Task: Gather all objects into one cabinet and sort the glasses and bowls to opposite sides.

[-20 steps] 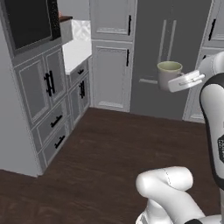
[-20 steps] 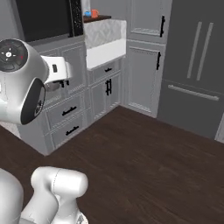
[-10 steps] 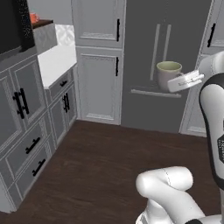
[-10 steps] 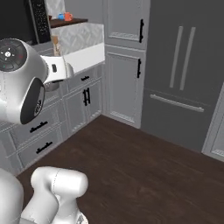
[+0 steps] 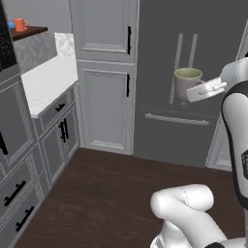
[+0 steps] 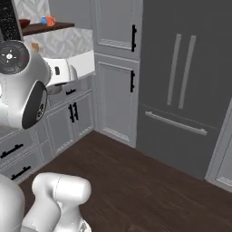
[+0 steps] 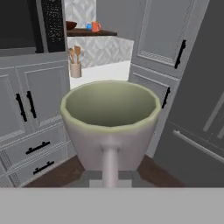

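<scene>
Transport is the step in hand: fingers (image 5: pixel 197 92) clamped on the grey mug with olive-green rim (image 5: pixel 187 83), carried upright at right of frame, which next must reach the dark brown wooden shelf (image 7: pixel 91 32) at upper left, beside the orange mug (image 7: pixel 95 26).

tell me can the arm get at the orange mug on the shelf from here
Probably not yet: the pincer is shut on the grey mug, and the orange mug sits on the dark shelf, far across the white counter.

You're in a kitchen: grey panelled cabinets (image 5: pixel 104 111), a tall dark fridge (image 6: pixel 186 86), white surface (image 5: pixel 48 80), a utensil holder (image 7: pixel 75 69) beyond the claw.
</scene>
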